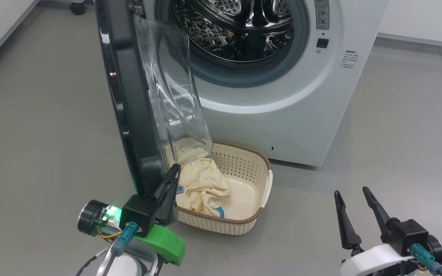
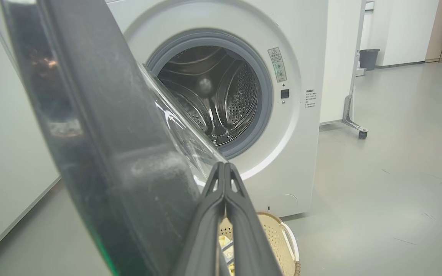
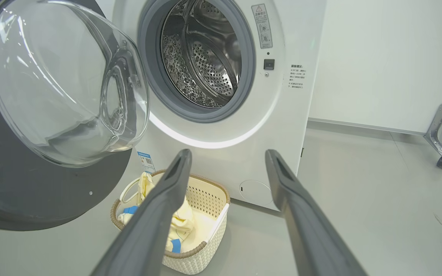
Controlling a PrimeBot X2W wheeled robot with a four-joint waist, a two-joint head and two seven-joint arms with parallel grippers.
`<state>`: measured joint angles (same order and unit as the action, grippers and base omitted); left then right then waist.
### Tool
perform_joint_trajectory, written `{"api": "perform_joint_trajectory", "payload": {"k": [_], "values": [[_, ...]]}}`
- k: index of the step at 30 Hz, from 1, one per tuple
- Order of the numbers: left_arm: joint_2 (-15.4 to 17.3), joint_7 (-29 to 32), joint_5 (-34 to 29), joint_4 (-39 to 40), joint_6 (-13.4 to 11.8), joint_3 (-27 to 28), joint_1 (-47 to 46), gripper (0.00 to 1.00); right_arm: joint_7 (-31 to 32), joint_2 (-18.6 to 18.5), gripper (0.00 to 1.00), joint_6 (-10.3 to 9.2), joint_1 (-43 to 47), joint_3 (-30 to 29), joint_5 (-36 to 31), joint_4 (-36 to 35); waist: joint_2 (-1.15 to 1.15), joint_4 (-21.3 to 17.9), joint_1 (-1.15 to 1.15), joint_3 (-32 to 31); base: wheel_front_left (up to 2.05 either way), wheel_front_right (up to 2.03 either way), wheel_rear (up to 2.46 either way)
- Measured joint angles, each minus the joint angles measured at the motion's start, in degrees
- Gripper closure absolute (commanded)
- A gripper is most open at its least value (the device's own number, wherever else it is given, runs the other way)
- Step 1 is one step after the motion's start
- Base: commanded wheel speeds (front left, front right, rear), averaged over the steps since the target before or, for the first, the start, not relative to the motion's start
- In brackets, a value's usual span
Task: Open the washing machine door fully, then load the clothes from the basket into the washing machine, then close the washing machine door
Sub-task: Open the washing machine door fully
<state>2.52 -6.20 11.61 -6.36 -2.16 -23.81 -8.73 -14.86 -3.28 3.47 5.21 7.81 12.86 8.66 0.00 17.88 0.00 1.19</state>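
Glossy black rim and clear, smooth glass bulge on the washing machine door (image 1: 140, 99). Shiny perforated steel drum (image 1: 236, 27) inside a matt grey rubber gasket (image 1: 244, 76); smooth white washing machine (image 1: 282, 115) front. Cream perforated plastic basket (image 1: 244, 161), woven-look brown rim. Soft, creased pale yellow cloth: the clothes (image 1: 203, 184). Smooth grey floor (image 1: 44, 134), faint sheen.

The washing machine (image 1: 282, 115) shows its bare steel drum (image 1: 240, 27). The washing machine door (image 1: 132, 107) hangs open at the machine's left side, seen nearly edge-on. The basket (image 1: 221, 226) sits on the floor just before the machine's base, with the clothes (image 1: 203, 184) inside. The left gripper (image 1: 175, 169), fingers pressed together, is at the door's lower edge. The right gripper (image 1: 350, 191), fingers spread, hovers well out from the machine's right corner.
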Motion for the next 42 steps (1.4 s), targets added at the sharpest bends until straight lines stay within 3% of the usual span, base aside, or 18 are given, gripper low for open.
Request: {"api": "perform_joint_trajectory", "payload": {"k": [23,42], "values": [[-0.2,-2.0,1.5,1.3,-3.2,6.0,4.3,1.0,0.0,0.6,0.0,0.2,0.0,-1.9,-0.9,-0.4,0.0,2.6,0.0,1.8,0.0,0.0,0.0],[0.7,-4.0,1.5,1.6,-3.9,14.2,4.3,1.0,0.0,0.7,0.0,1.02,-0.7,-2.3,-2.4,-0.8,0.0,6.0,0.0,4.6,0.0,0.0,0.0]]}}
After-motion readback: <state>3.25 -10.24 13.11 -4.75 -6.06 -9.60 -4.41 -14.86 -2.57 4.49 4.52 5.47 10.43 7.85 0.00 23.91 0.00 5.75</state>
